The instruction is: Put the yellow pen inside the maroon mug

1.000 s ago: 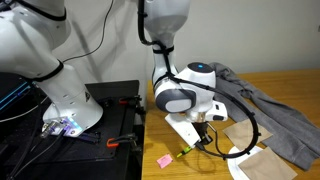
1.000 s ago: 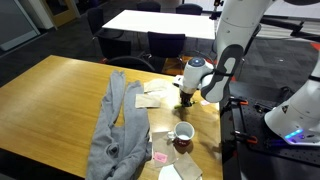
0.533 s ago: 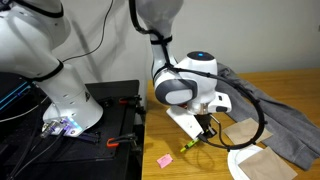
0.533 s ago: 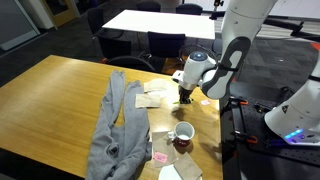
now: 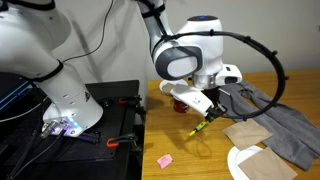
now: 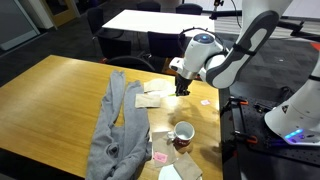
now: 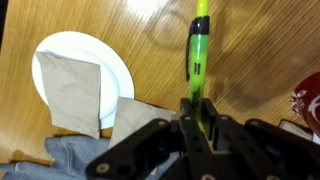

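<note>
My gripper (image 5: 206, 113) is shut on the yellow pen (image 5: 200, 127) and holds it in the air above the wooden table, the pen hanging tilted below the fingers. In the wrist view the yellow-green pen (image 7: 200, 50) sticks out from between the closed fingers (image 7: 186, 108). The maroon mug (image 6: 183, 133) stands upright on the table with its white inside showing, nearer the camera than my gripper (image 6: 181, 90) and below it. A sliver of the mug (image 7: 308, 100) shows at the right edge of the wrist view.
A grey cloth (image 6: 118, 125) lies across the table. A white shallow bowl (image 7: 80, 45) holds a brown napkin (image 7: 75, 92). A small pink paper square (image 5: 164, 160) lies near the table edge. Brown paper (image 5: 245, 132) lies by the cloth. Black equipment (image 5: 110, 110) stands beside the table.
My gripper has risen from the table surface with the yellow pen in it. The mug has not moved.
</note>
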